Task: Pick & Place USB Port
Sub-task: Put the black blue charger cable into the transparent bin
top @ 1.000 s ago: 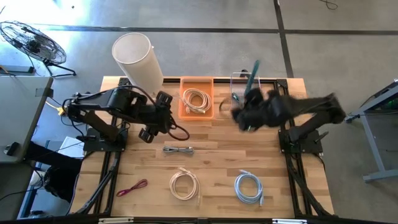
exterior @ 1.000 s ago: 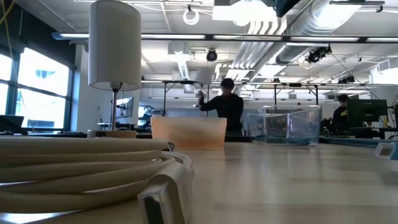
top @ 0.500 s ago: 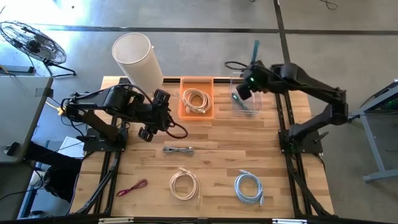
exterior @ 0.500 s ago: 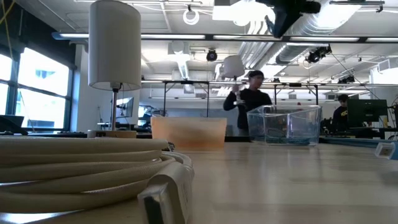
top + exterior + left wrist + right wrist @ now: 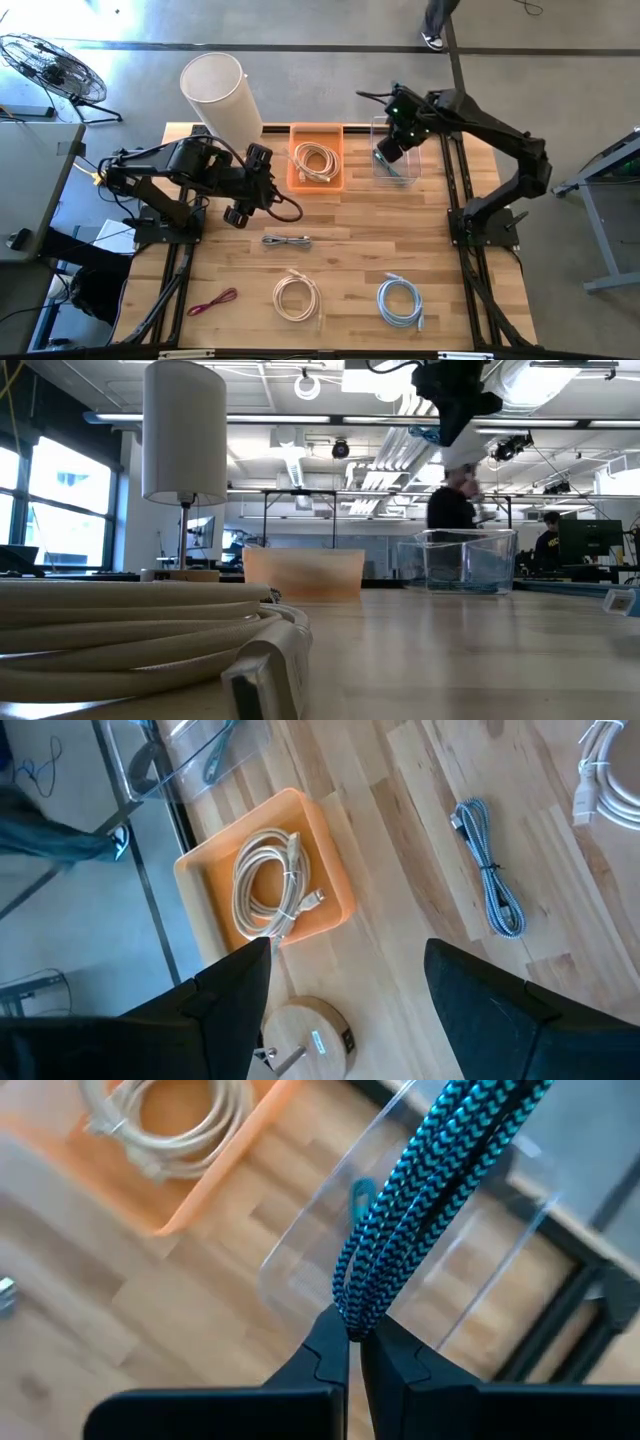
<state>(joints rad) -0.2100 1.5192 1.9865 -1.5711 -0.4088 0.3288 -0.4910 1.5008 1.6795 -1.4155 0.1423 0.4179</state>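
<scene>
My right gripper (image 5: 388,152) hangs over the clear plastic bin (image 5: 397,150) at the table's far right and is shut on a teal-and-black braided cable (image 5: 420,1190). The low view shows it high above the bin (image 5: 470,560). A short teal piece (image 5: 358,1195) lies inside the bin. My left gripper (image 5: 243,200) hovers open over the table, left of the orange bin (image 5: 316,160), which holds a coiled white cable (image 5: 270,885). My right gripper pinches the braided cable's bundled strands (image 5: 352,1305) between its two fingertips, coming from above. The strands run on away from the fingers, over the clear bin (image 5: 420,1270). The cable is lifted clear of the table; its far end is outside the right wrist view.
On the table lie a grey braided cable (image 5: 287,241), a white coil (image 5: 296,297), a pale blue coil (image 5: 400,300) and a red cable (image 5: 212,301). A white cylinder lamp (image 5: 220,95) stands at the far left corner. A person (image 5: 455,510) walks in the room behind.
My right arm has swung from beside the clear bin toward the table's far edge and now holds the teal cable over that bin, its gripper turned about. In the room behind, a person has walked from left to right.
</scene>
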